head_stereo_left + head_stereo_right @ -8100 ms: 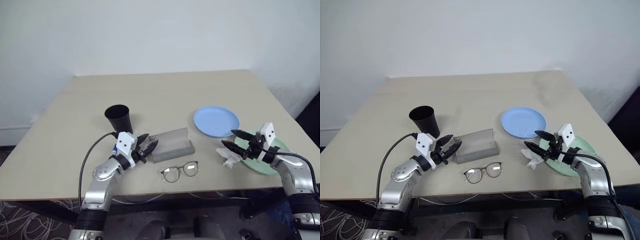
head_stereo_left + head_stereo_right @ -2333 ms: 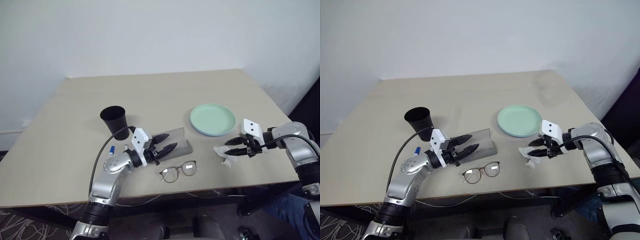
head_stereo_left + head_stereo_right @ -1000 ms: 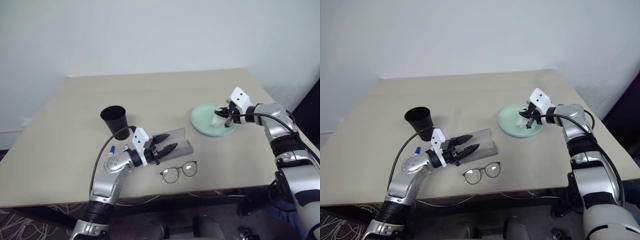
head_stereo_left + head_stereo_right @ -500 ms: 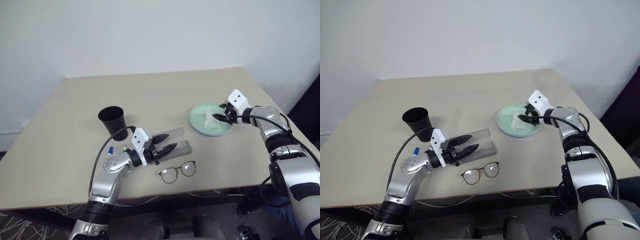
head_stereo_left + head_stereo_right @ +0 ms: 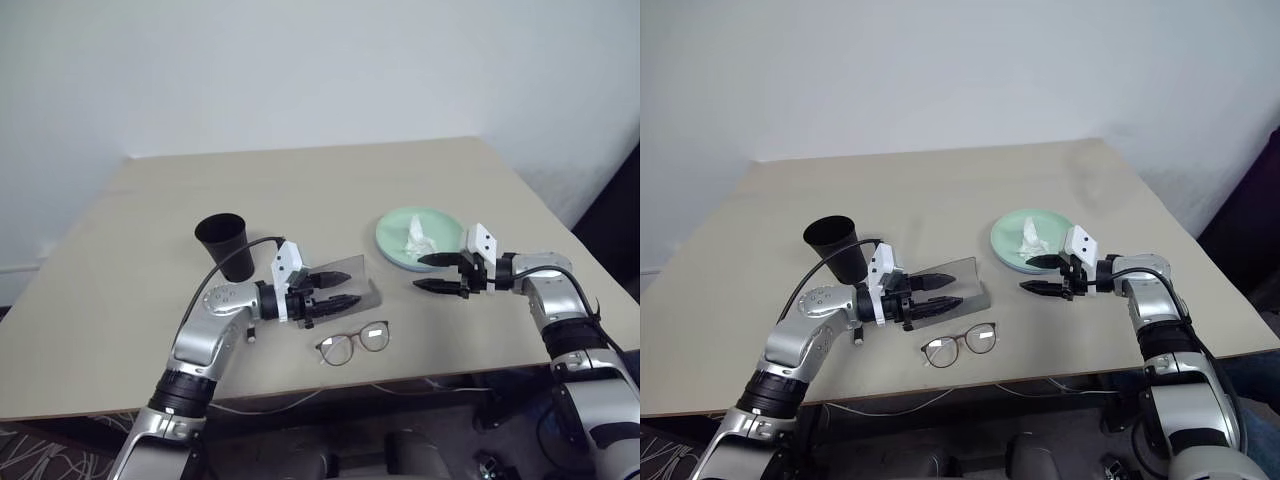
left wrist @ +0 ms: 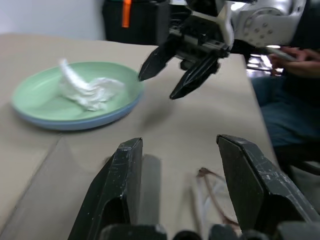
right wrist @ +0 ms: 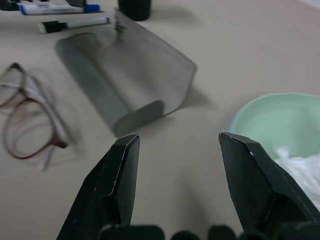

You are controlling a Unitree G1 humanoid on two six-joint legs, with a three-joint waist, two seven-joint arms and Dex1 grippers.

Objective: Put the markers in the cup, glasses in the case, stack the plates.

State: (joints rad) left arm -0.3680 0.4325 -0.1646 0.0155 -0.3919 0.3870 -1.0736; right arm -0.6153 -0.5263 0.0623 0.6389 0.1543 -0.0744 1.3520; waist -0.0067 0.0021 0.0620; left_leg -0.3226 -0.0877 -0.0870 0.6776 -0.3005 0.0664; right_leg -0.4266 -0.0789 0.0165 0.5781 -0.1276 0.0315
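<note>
1. Table [image 5: 330, 190], beige and rectangular, fills the scene; a pale wall stands behind its far edge.
2. The case [image 5: 345, 283] lies open near the middle of the table, a grey matte trough with its lid raised on the far side. Its long axis runs left to right, tilted a little so the right end sits farther.
3. The glasses [image 5: 353, 342] lie flat just near of the case, close to the table's near edge. They have thin dark wire rims and round clear lenses, set side by side left to right, with the arms folded.
4. The cup [image 5: 225, 246], black and tapered, stands upright to the left of the case, mouth up.
5. The markers [image 7: 65, 16], slim and white, one with a blue cap and one with a dark cap, lie side by side on the table beside the cup's base.
6. The plates [image 5: 420, 239] sit stacked on the right side, the mint green one on top of the blue one, whose rim shows beneath. A crumpled white tissue [image 5: 415, 240] rests on the green plate.
7. The left gripper [image 5: 337, 287] hovers over the case, fingers spread and pointing right, holding nothing.
8. The right gripper [image 5: 428, 273] hangs just near of the plates, fingers spread and pointing left, holding nothing.
</note>
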